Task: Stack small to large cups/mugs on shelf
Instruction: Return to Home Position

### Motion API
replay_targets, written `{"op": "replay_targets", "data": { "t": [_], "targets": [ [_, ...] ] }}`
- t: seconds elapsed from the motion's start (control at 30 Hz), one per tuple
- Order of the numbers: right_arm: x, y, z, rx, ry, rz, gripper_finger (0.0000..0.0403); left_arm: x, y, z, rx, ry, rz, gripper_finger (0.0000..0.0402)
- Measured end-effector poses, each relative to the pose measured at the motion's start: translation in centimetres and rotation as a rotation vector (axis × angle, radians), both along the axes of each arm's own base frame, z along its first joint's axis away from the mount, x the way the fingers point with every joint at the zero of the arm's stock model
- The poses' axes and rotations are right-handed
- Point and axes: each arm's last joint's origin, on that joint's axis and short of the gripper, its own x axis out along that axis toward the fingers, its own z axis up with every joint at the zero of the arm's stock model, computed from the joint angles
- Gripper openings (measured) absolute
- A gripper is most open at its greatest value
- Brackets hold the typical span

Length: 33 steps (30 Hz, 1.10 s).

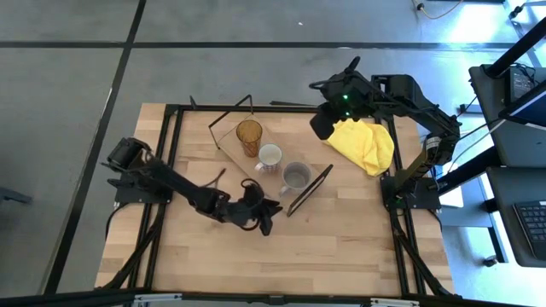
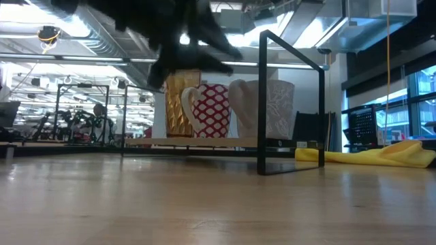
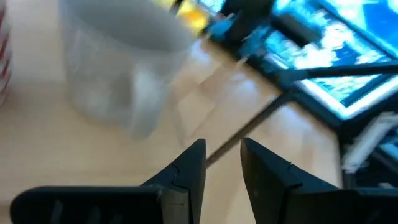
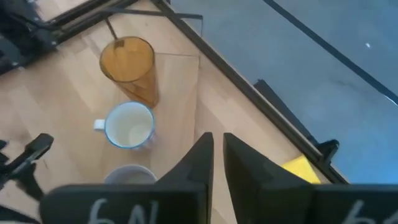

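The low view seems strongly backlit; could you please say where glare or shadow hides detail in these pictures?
Low view: ceiling lights behind leave the left arm a black silhouette. High view: glare whitens the floor at the top right.

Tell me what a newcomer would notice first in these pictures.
Three vessels stand in a row on the light-wood shelf board with black wire end frames: an amber translucent tumbler, a white mug with red pattern, a grey mug. A crumpled yellow cloth lies near the right edge of the wooden table, by the right end effector. The left end effector hangs beside the shelf's grey-mug end.
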Motion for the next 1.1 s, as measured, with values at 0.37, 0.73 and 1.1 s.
{"op": "replay_targets", "data": {
  "t": [0.37,0.73,1.1],
  "targets": [
    [1.6,1.7,5.6,0.209,-0.588,0.668,0.0039,-6.7,3.8,16.7,0.130,-0.545,-0.484,0.0096],
    [-1.3,5.1,7.5,0.401,-0.648,0.739,0.0040,-15.0,6.5,22.1,0.126,-0.719,-0.390,0.0096],
    [-1.8,10.2,8.2,0.346,-0.683,1.183,0.0040,-18.1,5.8,23.1,0.352,-0.824,-0.756,0.0096]
  ]
}}
